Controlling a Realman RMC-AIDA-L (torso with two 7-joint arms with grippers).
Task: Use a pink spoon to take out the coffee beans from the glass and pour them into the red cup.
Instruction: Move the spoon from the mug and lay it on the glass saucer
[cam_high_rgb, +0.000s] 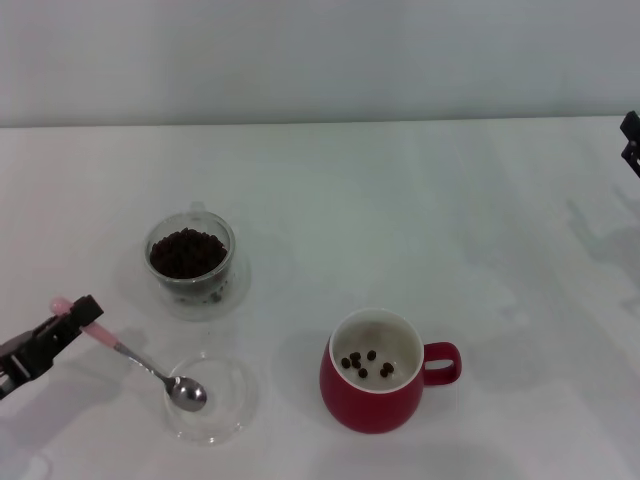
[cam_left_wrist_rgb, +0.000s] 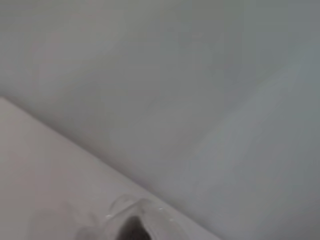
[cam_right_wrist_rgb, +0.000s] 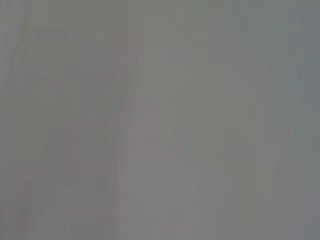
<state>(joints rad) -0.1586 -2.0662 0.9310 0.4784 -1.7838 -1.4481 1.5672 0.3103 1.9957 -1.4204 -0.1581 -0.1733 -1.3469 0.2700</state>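
Half a dozen coffee beans (cam_high_rgb: 366, 362) already in red cup (cam_high_rgb: 375, 385). Left claw (cam_high_rgb: 78, 318) clamped on pink spoon (cam_high_rgb: 150, 367); next lay it down on clear dish.

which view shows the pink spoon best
The head view: the pink spoon shows whole, handle at the left gripper, bowl over the clear dish. The left wrist view shows only wall, table and a blurred glass edge; the right wrist view shows nothing recognisable.

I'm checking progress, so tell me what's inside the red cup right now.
The red cup holds about seven coffee beans scattered on its white bottom, seen from the head view. The near inner wall is hidden behind the rim, so more beans could lie there.
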